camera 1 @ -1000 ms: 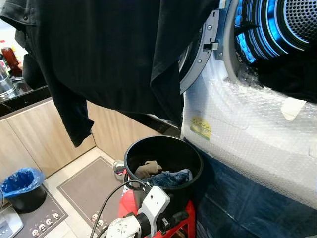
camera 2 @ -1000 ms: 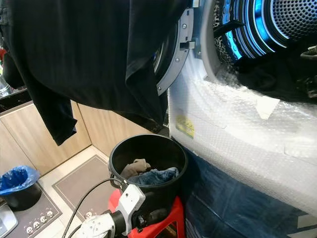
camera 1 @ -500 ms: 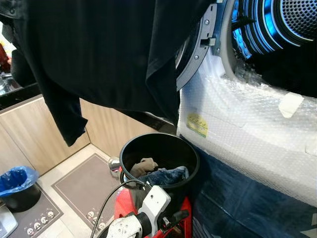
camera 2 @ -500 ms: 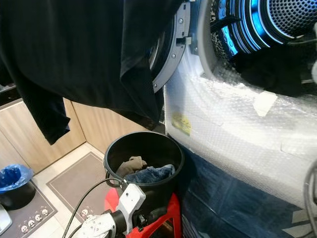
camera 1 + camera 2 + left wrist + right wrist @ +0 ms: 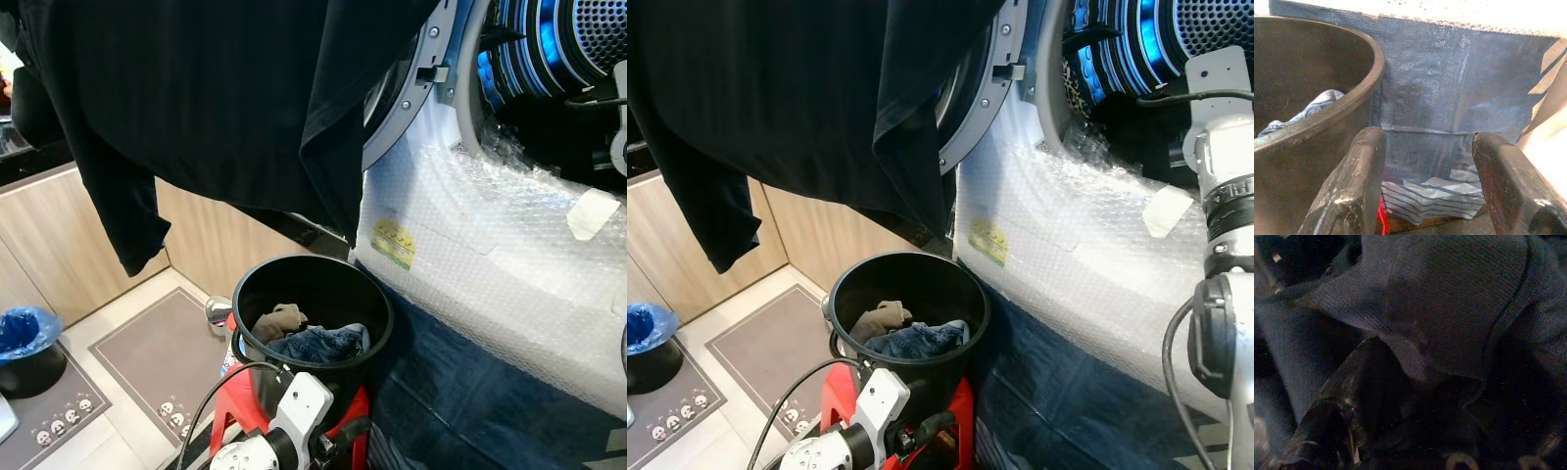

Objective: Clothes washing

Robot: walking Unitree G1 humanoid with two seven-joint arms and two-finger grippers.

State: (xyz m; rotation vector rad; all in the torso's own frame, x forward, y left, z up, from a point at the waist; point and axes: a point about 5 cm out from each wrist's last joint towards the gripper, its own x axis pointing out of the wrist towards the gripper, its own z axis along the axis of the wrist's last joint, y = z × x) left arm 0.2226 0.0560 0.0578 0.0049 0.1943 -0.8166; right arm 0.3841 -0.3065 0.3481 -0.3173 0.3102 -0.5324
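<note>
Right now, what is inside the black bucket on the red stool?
Inside the black bucket lie a tan cloth and a blue denim garment. Anything beneath those two is covered, and the near wall hides the bottom.

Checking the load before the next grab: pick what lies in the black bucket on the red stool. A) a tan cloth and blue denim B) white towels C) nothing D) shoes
A: the black bucket holds a tan cloth beside blue denim.
</note>
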